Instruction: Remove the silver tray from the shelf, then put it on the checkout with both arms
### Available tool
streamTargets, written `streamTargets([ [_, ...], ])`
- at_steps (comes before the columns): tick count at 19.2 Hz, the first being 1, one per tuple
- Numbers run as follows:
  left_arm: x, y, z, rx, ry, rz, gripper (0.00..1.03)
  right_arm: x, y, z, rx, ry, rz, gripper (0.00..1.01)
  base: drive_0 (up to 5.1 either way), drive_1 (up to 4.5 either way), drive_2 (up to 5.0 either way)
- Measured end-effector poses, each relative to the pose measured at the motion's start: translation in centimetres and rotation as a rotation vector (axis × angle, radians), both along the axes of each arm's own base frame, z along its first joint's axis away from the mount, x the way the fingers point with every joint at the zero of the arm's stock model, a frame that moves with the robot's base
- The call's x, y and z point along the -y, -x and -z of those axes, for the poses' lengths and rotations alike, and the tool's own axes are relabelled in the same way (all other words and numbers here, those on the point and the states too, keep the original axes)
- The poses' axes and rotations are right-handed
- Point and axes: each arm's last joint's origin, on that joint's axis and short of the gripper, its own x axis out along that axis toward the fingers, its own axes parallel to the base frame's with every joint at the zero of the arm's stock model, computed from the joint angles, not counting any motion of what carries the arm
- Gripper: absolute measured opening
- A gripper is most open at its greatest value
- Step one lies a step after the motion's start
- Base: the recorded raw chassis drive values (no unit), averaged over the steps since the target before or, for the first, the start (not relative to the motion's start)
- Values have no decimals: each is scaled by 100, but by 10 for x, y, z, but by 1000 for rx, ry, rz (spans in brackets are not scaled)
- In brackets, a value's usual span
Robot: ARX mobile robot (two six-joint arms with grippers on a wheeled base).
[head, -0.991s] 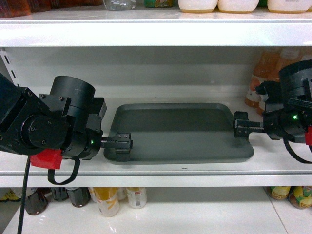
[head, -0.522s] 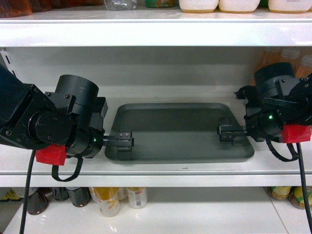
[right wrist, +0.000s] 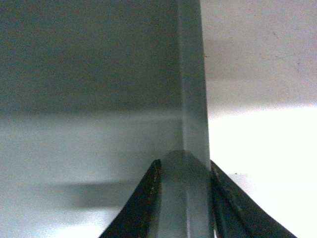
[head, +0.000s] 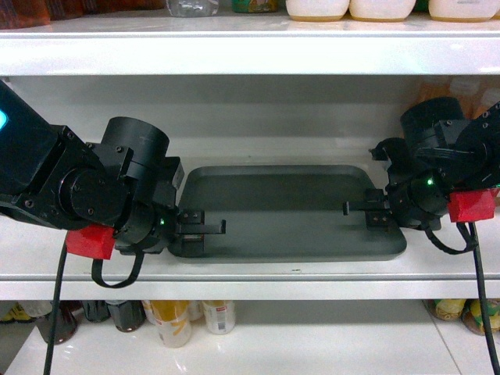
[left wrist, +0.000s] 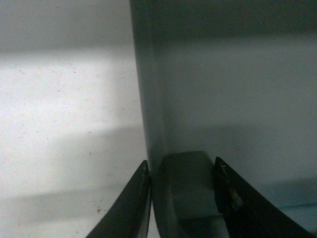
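Lower shelf, nearest the head camera: bottles and jars (head: 180, 320) stand in a row under the shelf board's front edge, partly hidden by it.

Middle level: the shelf (head: 312, 269), glossy white, carries the silver tray (head: 289, 211) lying flat, long side toward the camera, roughly centred on the board. The tray rests on the shelf, not lifted as far as the head view shows.

Left hand (head: 205, 230) reaches in from the left end of the tray. Left wrist view: 2 dark fingers (left wrist: 131, 208) straddle the tray's raised rim, 1 outside over the white board, 1 inside over the tray floor, rim between them. Fingers closing onto the rim, not yet gripping the left short edge.

Right hand (head: 367, 211) comes in from the right end. Right wrist view: its fingers (right wrist: 141, 208) also sit either side of the rim, closing on the right short edge.

Both arms show red wrist blocks and a small green light each.

Behind: white back panel (head: 273, 117). Orange bottles (head: 469, 90) at far right, partly hidden behind the right arm.

Top: upper shelf board (head: 234, 55) with containers (head: 348, 8), only their bases visible.
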Motion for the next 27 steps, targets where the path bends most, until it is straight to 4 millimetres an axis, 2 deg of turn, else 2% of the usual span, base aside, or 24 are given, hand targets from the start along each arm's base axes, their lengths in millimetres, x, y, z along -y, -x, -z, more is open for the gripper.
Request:
streamTargets([
  [3, -2, 2, 1, -11, -1, -6, 18, 1, 0, 0, -11, 12, 9, 8, 0, 0, 0],
  [5, -4, 4, 1, -8, 11, -27, 4, 1, 2, 0, -4, 4, 3, 4, 0, 0, 0],
  [9, -7, 11, 0, -10, 46, -54, 3, 2, 13, 2, 17, -4, 9, 4, 0, 0, 0],
  [16, -13, 84, -8, 24, 52, -82, 3, 0, 88, -2, 57, -41, 4, 4, 0, 0, 0],
  [17, -15, 105, -26, 61, 48, -80, 3, -1, 116, -14, 86, -58, 4, 4, 0, 0, 0],
  [18, -15, 115, -53, 150, 39, -66, 3, 1, 131, -38, 151, -78, 18, 4, 0, 0, 0],
  [20, -15, 125, -78, 230, 47, -54, 3, 3, 144, -67, 237, -91, 33, 4, 0, 0, 0],
  [22, -16, 141, -92, 264, 46, -41, 3, 5, 162, -82, 267, -100, 36, 4, 0, 0, 0],
  [25, -20, 166, -102, 274, 28, -35, 3, 4, 194, -95, 277, -118, 31, 4, 0, 0, 0],
  [27, -22, 172, -111, 314, 27, -38, 3, 4, 205, -104, 324, -121, 29, 4, 0, 0, 0],
])
